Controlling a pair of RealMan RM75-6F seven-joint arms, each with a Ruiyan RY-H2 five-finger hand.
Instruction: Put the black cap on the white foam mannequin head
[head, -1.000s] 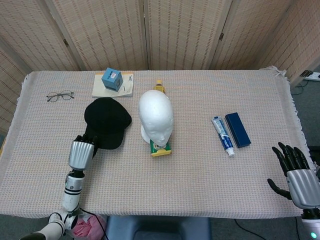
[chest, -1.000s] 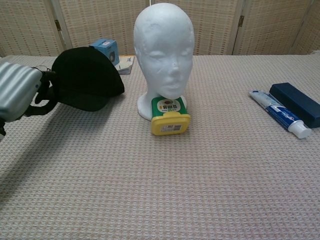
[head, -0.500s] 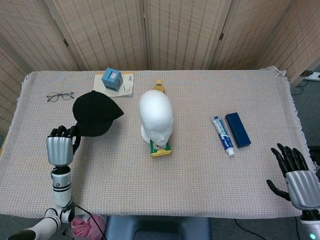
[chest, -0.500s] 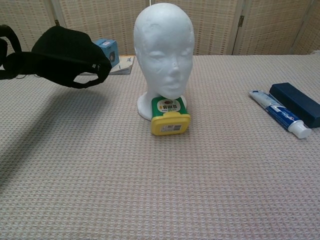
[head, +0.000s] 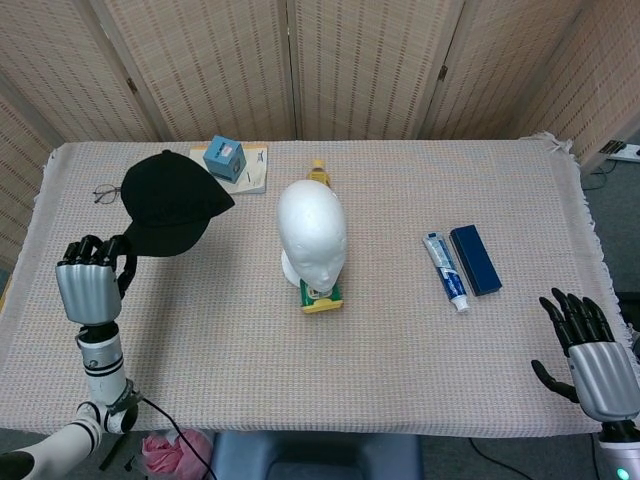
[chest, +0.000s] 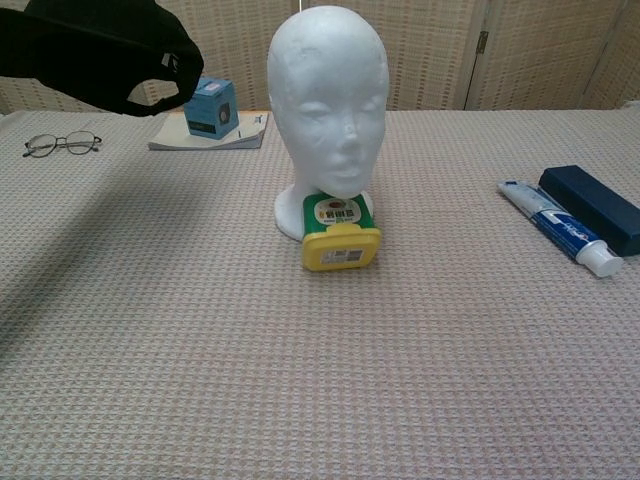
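We find the left hand (head: 88, 287) closed on the edge of the cap (head: 168, 201), holding it clear of the worktop (head: 400, 350), left of the head (head: 312, 232). The right hand (head: 592, 362) sits at the right edge, fingers (head: 570, 318) spread, holding nothing.

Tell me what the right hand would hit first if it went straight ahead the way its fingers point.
Probably nothing: the right hand points up the table's right edge, over bare cloth. The dark blue box and toothpaste tube lie well to its left, though depth is uncertain.
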